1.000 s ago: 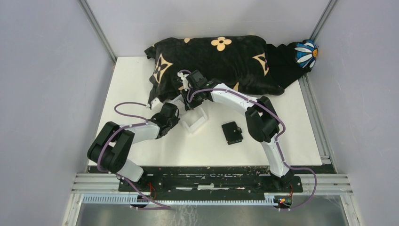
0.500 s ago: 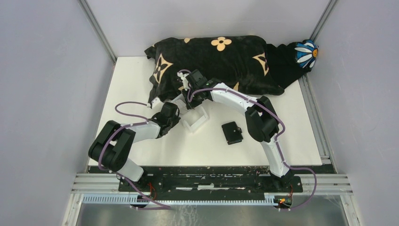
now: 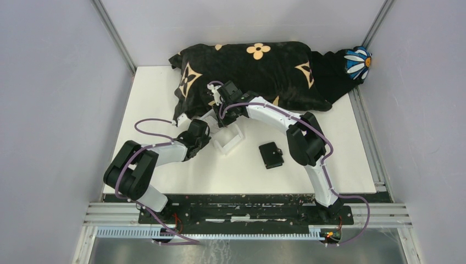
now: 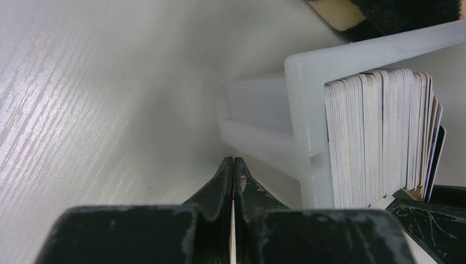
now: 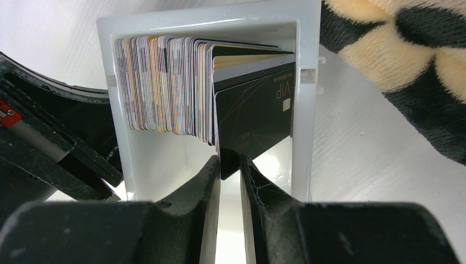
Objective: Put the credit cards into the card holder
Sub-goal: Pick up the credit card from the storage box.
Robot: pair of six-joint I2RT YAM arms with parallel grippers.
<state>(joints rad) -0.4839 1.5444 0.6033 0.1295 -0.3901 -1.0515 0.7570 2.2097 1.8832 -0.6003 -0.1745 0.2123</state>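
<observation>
Right gripper [image 5: 229,163] nearly closed, straddling the near edge of the dark card [image 5: 255,118], frontmost of the credit cards [image 5: 159,82] in the clear tray [image 5: 305,99]. Left gripper [image 4: 233,168] closed, empty, just beside the tray. Best pull straight out so the neighbours don't drag. Card holder [image 3: 271,155] lies to the right of the right gripper on the desk [image 3: 340,159].

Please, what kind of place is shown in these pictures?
Probably a robot test cell in a lab, not a home: two robot arms bolted by a metal rail at the edge of a white table, plain grey walls closing it in, and a clear box of credit cards.
</observation>
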